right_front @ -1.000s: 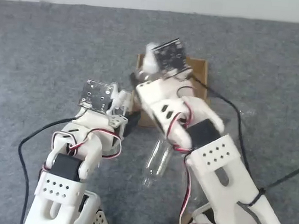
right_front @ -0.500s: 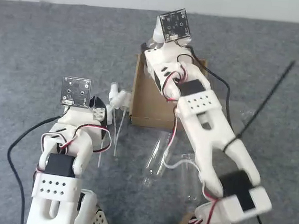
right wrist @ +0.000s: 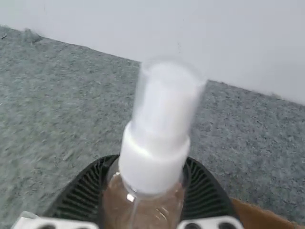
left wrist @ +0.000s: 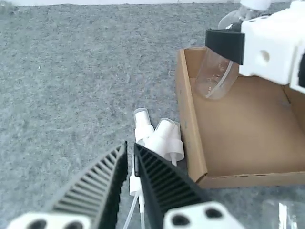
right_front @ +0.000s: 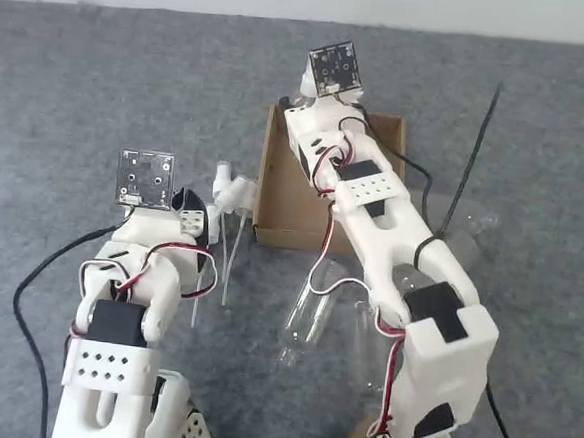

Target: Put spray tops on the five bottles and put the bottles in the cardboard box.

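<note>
My right gripper (right wrist: pixel 152 191) is shut on a clear bottle (right wrist: pixel 155 143) that carries a white spray top. In the high view that bottle (right_front: pixel 304 80) hangs over the far edge of the cardboard box (right_front: pixel 283 198). The left wrist view has the bottle's clear base (left wrist: pixel 214 78) tilted above the box (left wrist: pixel 238 138). Four loose spray tops (right_front: pixel 232 190) with thin tubes lie on the carpet just left of the box. My left gripper (left wrist: pixel 131 148) sits shut just left of these spray tops (left wrist: pixel 162 138), with nothing between its fingers.
Bare clear bottles lie on the grey carpet in front of the box, one (right_front: pixel 311 306) near the middle and another (right_front: pixel 364 334) under the right arm. A further bottle (right_front: pixel 472 227) lies right of the box. Open carpet stretches to the left.
The right arm has stretched out and carried the capped bottle a little farther out and lower, to the box's far edge. The left arm has drawn back to the left, away from the box.
</note>
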Motion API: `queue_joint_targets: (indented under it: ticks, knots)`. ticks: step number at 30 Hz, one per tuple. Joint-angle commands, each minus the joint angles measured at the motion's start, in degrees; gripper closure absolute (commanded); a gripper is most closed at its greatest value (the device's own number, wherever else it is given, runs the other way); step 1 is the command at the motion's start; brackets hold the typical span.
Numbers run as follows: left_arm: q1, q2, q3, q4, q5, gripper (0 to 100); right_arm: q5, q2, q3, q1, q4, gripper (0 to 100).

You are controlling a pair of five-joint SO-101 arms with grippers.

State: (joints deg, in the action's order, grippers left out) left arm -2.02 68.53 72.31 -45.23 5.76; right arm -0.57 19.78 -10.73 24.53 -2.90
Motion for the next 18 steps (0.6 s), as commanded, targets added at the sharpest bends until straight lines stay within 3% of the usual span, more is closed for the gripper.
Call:
queue_joint_targets:
  ticks: [1, 18]
  knots:
    - [0.18, 1.14, -0.22, 1.67, 0.62, 99, -0.62, 0.4, 4.04, -0.31, 3.12, 99.3]
    - [-0.18, 1.14, -0.22, 1.58, 0.62, 99, -0.26, 4.79, 3.96, 2.15, 4.44, 99.1]
